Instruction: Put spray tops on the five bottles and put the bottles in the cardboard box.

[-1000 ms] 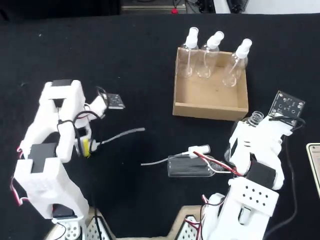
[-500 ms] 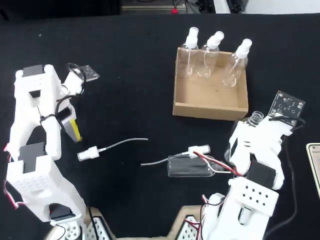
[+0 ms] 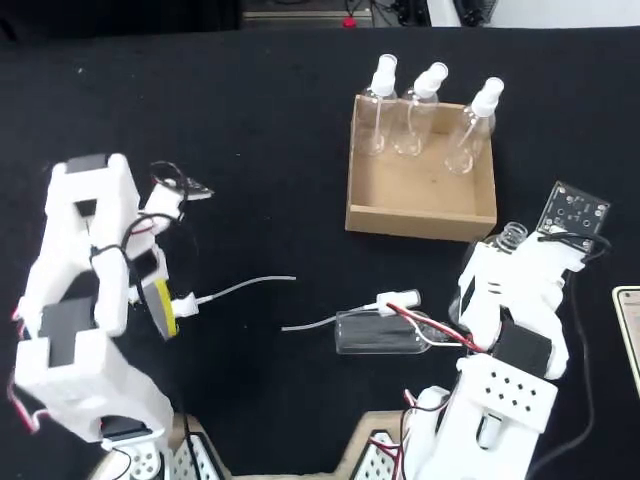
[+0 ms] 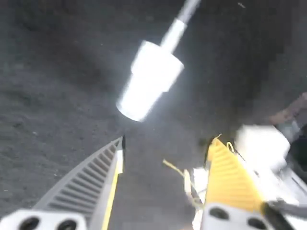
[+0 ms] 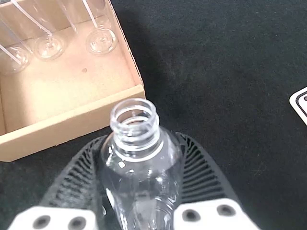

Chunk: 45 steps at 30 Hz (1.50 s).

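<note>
My left gripper point(image 3: 166, 306) hangs open just over a loose white spray top point(image 3: 185, 305) on the black table, left of centre. The top's thin tube point(image 3: 250, 286) trails to the right. In the left wrist view the spray top point(image 4: 148, 79) lies just beyond the spread yellow fingers point(image 4: 225, 172). My right gripper point(image 5: 139, 191) is shut on an upright clear bottle point(image 5: 136, 139) with an open neck, in front of the cardboard box point(image 3: 415, 220). Three capped bottles point(image 3: 410, 115) stand in the box's far side. A further bottle point(image 3: 380, 332) lies on its side mid-table with another spray top point(image 3: 398, 298) against it.
A flat white-edged object point(image 3: 628, 320) lies at the table's right edge. Red and white cables point(image 3: 430, 335) from the right arm cross the lying bottle. The box floor point(image 5: 62, 91) is bare in its near half.
The left arm swung up and away to the left, leaving the spray top on the table, then came back down over it. The right arm and its bottle held still.
</note>
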Available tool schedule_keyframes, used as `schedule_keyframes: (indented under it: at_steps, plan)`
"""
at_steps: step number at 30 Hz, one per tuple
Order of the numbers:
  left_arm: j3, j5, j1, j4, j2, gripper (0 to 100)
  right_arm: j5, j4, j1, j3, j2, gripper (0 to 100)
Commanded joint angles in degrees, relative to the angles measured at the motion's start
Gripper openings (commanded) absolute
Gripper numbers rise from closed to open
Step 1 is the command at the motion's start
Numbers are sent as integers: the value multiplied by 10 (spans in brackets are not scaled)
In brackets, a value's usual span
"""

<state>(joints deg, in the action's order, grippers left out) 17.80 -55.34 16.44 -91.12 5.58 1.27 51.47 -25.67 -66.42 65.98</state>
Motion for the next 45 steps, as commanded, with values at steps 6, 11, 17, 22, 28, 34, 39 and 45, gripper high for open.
schedule_keyframes:
  at_steps: [6,11,17,22,28,34,39,45]
  plan:
    - [202,63,7,297,-156,273,1,-17,-6,-5,14,18]
    - [245,67,7,378,-184,273,1,-17,-6,-6,14,18]
    - [245,140,16,483,-184,273,1,-17,-6,-6,14,18]
    - [247,260,-12,549,-182,273,1,-17,-6,-6,15,18]
    - [229,382,-80,535,-189,273,1,-17,-6,-5,15,18]
    - [107,461,-72,341,-183,274,1,-17,-6,-6,15,18]
    - [46,569,-95,223,-183,277,1,-26,-6,-7,13,18]
    - [67,793,-168,209,-183,278,1,-27,-6,-7,12,18]
